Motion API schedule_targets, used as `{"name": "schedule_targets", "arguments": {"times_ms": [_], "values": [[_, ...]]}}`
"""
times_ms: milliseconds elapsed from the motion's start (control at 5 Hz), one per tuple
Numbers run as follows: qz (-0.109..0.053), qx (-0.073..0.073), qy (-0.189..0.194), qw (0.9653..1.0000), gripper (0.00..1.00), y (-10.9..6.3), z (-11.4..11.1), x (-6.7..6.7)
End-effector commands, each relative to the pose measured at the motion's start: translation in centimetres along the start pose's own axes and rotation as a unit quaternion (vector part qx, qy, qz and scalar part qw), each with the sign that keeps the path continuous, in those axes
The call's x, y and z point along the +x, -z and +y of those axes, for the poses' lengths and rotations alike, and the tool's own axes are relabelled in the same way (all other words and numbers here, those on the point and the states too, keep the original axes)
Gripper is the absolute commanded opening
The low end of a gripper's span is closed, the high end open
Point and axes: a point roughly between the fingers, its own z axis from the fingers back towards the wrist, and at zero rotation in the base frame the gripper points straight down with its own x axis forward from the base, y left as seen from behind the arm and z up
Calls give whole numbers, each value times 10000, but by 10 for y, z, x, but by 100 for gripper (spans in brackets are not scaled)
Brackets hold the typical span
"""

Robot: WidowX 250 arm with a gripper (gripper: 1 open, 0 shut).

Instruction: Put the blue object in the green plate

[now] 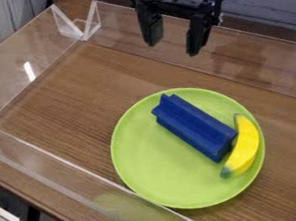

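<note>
Nearest the lens runs the clear plastic wall (65,187) that fences in the wooden counter (81,90), its front edge cutting diagonally across the lower left. Just behind it lies the green plate (149,158), round and flat on the wood, well below and in front of the pincer (173,31) as the picture shows it, and about level with it from left to right. On the plate rests the blue object (190,126), a long dark-blue block with a ridged top, lying diagonally with one end toward the pincer and the other toward the plate's right rim. A yellow banana-shaped toy (244,145) lies on the plate too, touching the block's far-right end and curving along the rim on the side away from the pincer. The pincer hangs at the back of the counter, pointing down, its black fingers (194,37) spread wide apart with nothing between them, clear of both plate and block.
</note>
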Motion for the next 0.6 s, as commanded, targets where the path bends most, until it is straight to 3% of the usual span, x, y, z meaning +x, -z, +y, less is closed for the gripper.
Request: {"name": "schedule_targets", "arguments": {"times_ms": [0,400], "values": [[-75,2,-243,9997,100,-14,12,-7],[-270,10,-653,9975,100,-23,39,-3]]}}
